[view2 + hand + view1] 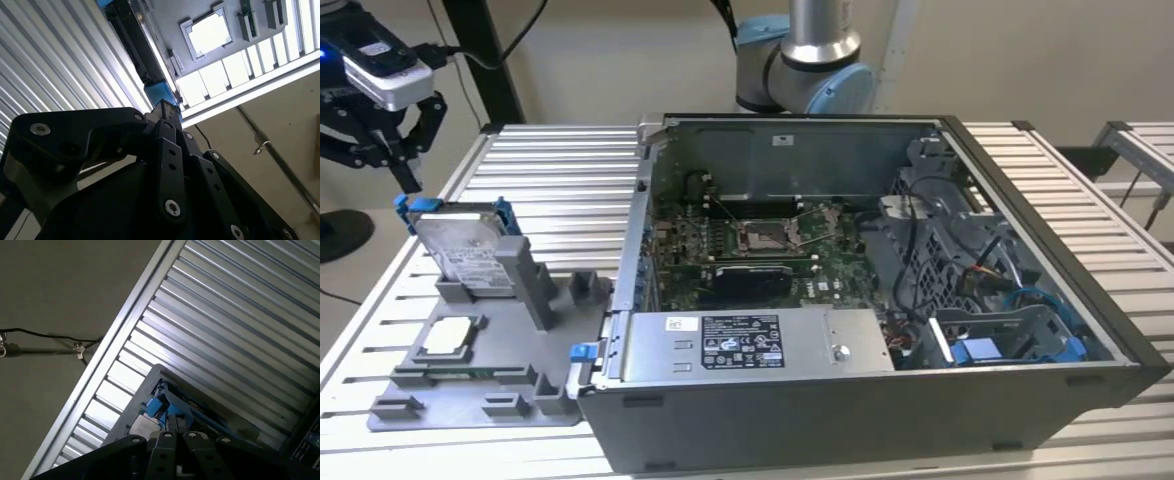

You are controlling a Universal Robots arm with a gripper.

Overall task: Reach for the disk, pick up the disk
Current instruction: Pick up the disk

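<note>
Disk (464,250) standing on edge in a grey holder (520,295), at the exterior view's left. It is a flat silver drive with a white label facing the camera and blue rails along its side edges. The holder sits on a slatted metal surface (547,165), and the disk leans slightly in its slot, propped by a grey post of the holder.

The gripper (408,183) hangs directly over the disk's upper corner on the exterior view's left, pointing down. Its black fingers (394,160) are drawn together into a narrow tip with nothing seen between them. The tip is just above the blue rail at that corner; whether it touches the rail cannot be told.

In the second wrist view the gripper (165,106) tapers to the same closed tip, right at a blue end of the disk (158,93). In the first wrist view the disk (161,409) shows as blue plastic and silver metal close beyond the gripper's linkage, with the slatted surface behind it.

A small square silver chip (451,335) lies flat in a tray of the holder, near the disk's foot, and appears in the second wrist view as a bright square (209,32).

An open computer case (881,410) lies on the surface just beside the holder, toward the exterior view's right. Inside are a green board (747,240), a grey box (747,345) with a sticker, and blue cables (1047,300). The arm (807,50) rises behind the case.
</note>
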